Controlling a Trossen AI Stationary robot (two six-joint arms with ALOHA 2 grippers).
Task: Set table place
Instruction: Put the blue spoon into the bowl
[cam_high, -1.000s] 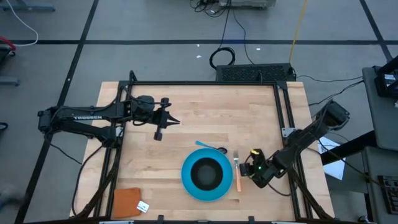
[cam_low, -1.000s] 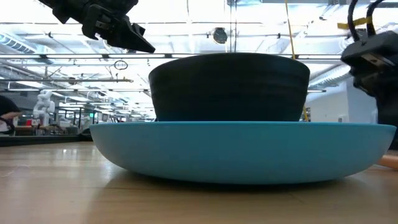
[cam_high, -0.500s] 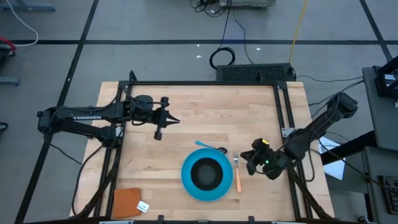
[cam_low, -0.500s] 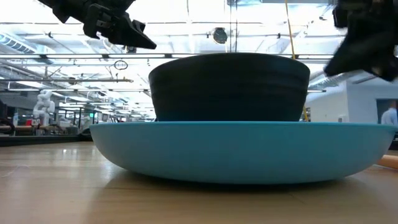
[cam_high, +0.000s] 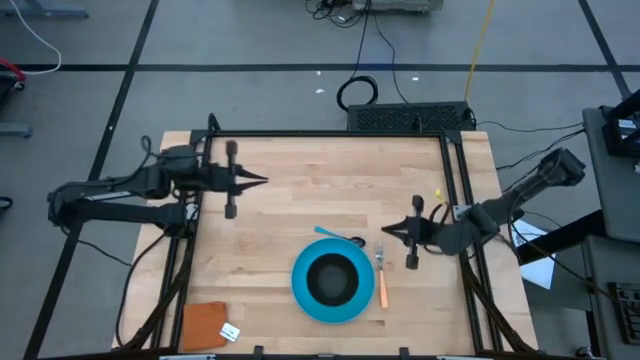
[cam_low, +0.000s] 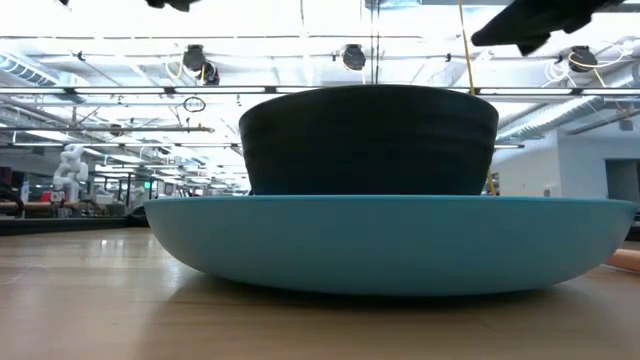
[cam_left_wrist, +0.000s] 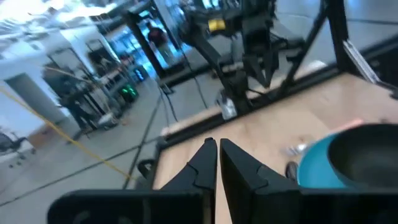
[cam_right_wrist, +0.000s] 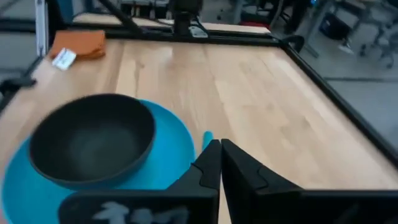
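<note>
Both arms have pulled back from the place setting since a moment ago, and each tool is clenched on nothing.

Seen from above, the left tool (cam_high: 262, 181) is over the far left of the counter (cam_high: 330, 170), and the right tool (cam_high: 386, 230) hangs just beside the fork (cam_high: 381, 277). The black bowl (cam_high: 331, 279) sits in the blue plate (cam_high: 303, 296), with the spoon (cam_high: 338, 237) beyond it. Only this view shows the cutlery clearly; the low view shows mostly bowl and plate.

Black bowl (cam_high: 329, 279) on blue plate (cam_high: 303, 295), fork (cam_high: 381, 275) beside, on table (cam_high: 330, 180).
</note>
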